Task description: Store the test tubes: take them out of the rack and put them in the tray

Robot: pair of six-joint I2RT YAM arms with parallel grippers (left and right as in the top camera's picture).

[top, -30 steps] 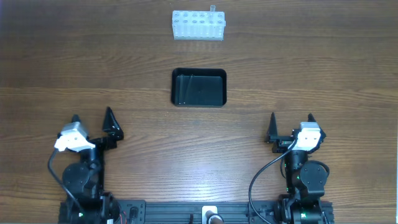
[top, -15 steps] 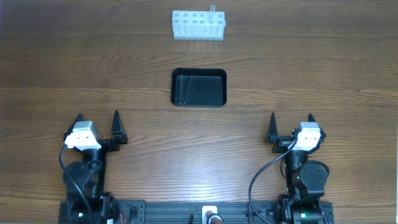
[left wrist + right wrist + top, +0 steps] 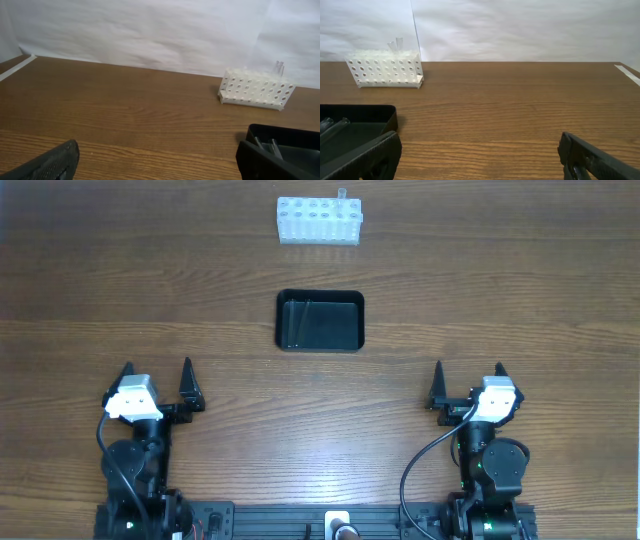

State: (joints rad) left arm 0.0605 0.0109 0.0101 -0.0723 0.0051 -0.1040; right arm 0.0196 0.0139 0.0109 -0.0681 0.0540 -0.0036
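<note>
One second earlier the left gripper [image 3: 157,367] was turned to the left. Half a second ago it had straightened, and after that it did not move. It stood at the lower left of the top view, fingers wide apart and empty. The right gripper [image 3: 468,368], at the lower right, was equally wide and unchanged. The white perforated plastic rack [image 3: 319,221] at the top centre kept one clear test tube [image 3: 343,193] at its right end. The black rectangular plastic tray [image 3: 320,320] in the centre already held tubes, so I judged that one transfer remained.

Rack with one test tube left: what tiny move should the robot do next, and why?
Probably send the right arm out toward the right end of the rack: the last test tube stands there, the tray already holds tubes, and its jaws are open near its base.
</note>
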